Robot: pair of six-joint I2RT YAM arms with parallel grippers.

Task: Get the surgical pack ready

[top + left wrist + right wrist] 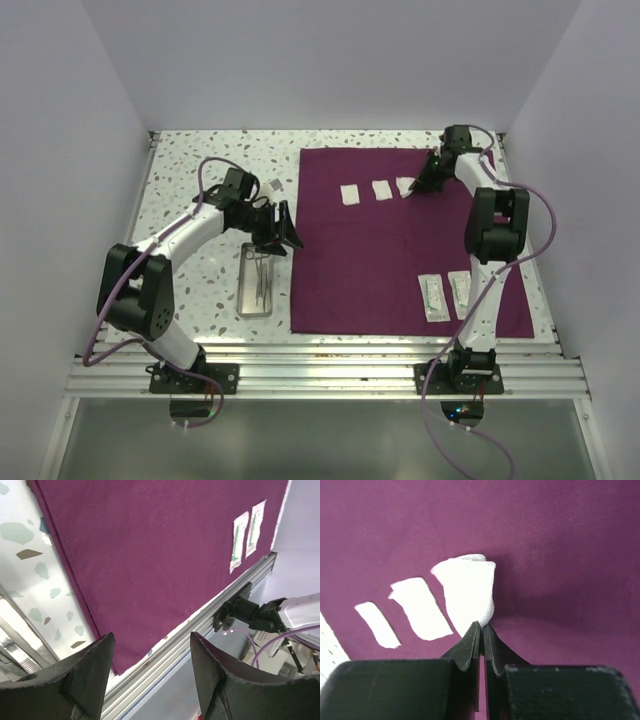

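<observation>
Our right fingers [482,632] are pressed together on the edge of a gauze square [470,587], which curls up off the cloth [370,250] at its near right corner. Our left fingers [281,232] are spread and hold nothing, above the cloth's left edge, by the tray [258,285] on the counter [190,180].

walls [60,120]: plain white, seen on three sides | table top [175,150]: white terrazzo, flecked with grey and brown | near edge: bounded by ribbed aluminium rails [330,368] | below rails: grey glossy panel [320,440] | light: even, soft shadows cast
</observation>
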